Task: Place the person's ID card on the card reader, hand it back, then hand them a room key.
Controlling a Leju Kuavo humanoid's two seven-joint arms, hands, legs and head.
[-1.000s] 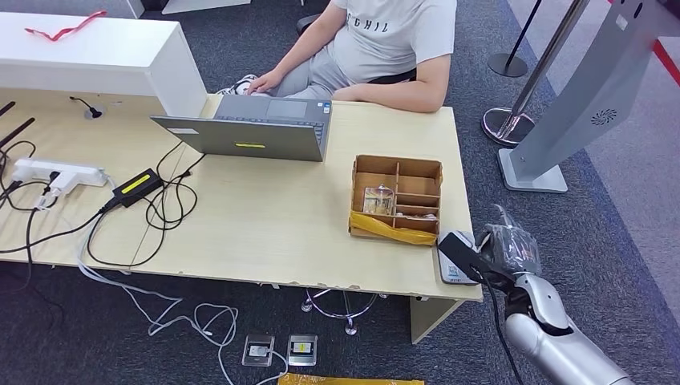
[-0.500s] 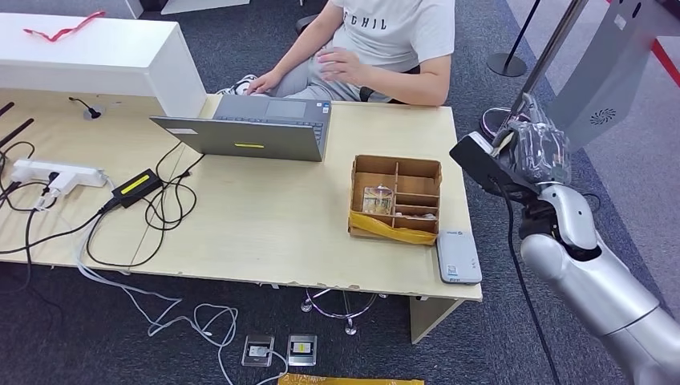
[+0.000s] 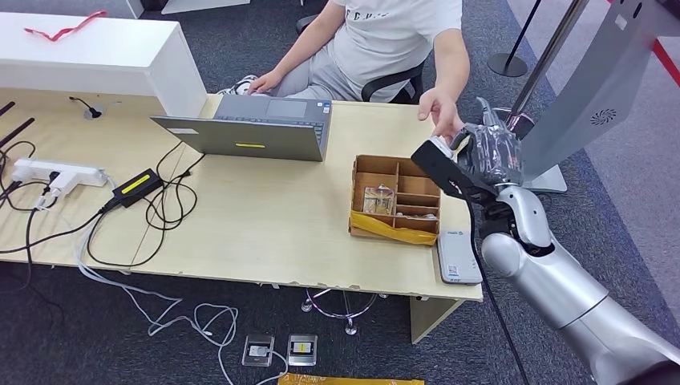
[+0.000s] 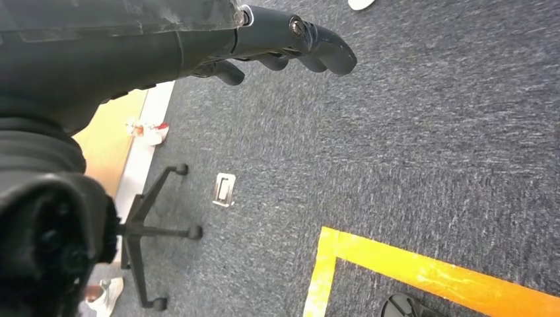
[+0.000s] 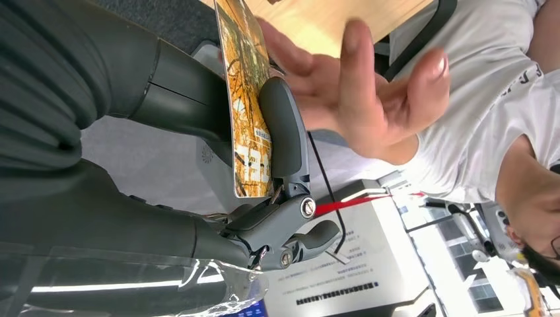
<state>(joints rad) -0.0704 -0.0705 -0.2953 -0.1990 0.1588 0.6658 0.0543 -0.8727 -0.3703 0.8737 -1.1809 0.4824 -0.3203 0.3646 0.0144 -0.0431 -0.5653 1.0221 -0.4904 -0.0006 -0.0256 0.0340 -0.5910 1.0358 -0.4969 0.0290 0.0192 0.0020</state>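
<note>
Tangled cables (image 3: 152, 204) at left of the table (image 3: 265, 224), laptop (image 3: 257, 128) upper centre, cardboard box (image 3: 397, 200) right of centre, card reader (image 3: 458, 257) at lower right edge, right hand (image 3: 489, 152) raised, pinching the card (image 5: 247, 99) beside the person's open hand (image 3: 439, 112), left hand (image 4: 290, 43) over carpet, fingers apart, holding nothing

Card (image 5: 247, 99) is showing an orange, mottled print with white lettering. Right hand (image 3: 491, 152) is appearing dark grey on a silver arm (image 3: 561, 289). Person's shirt (image 3: 393, 36) is reading pale grey. Desk (image 3: 257, 216) is showing light wood grain; divided box (image 3: 397, 196) brown with a yellow strip. Carpet (image 4: 409, 132) is appearing dark grey with a yellow line (image 4: 422, 271).
</note>
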